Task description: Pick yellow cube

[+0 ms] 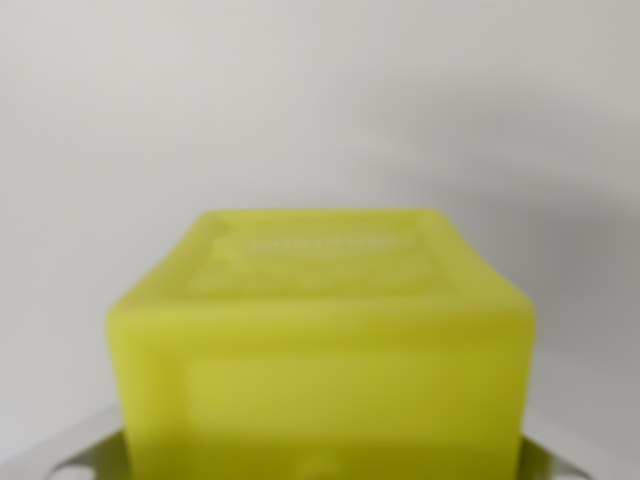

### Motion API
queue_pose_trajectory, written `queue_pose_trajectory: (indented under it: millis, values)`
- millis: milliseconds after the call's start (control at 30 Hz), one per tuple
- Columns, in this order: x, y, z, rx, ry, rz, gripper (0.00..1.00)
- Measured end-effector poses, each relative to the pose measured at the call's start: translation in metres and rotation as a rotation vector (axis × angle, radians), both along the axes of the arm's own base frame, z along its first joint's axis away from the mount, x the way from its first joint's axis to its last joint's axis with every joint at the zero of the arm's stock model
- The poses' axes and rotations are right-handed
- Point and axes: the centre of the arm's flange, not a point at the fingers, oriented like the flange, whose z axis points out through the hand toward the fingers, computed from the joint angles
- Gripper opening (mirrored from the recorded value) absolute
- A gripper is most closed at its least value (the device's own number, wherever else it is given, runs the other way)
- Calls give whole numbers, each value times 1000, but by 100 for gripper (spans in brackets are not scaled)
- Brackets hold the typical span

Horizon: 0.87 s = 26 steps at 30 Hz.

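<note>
The yellow cube (pixel 320 350) fills the lower middle of the wrist view, very close to the camera and blurred. Faint raised lettering shows on its upper face. My gripper (pixel 320 472) sits at the bottom edge with the cube between its sides. Only pale grey gripper parts show, one at the wrist view's lower left (pixel 60 458) and one at the lower right (pixel 575 462). The cube hides the fingertips. It looks gripped and clear of the surface behind it.
Behind the cube there is only a plain white-grey surface (pixel 320 100). A soft shadow (pixel 560 200) spreads over it towards the wrist view's right.
</note>
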Motion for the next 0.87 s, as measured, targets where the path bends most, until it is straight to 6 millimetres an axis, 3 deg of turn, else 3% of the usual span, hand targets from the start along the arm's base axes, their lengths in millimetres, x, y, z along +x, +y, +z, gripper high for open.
queue_pose_trajectory:
  millis: [533,867]
  values:
    - [0,0,39,0,0,0,0]
    - [0,0,42,0,0,0,0]
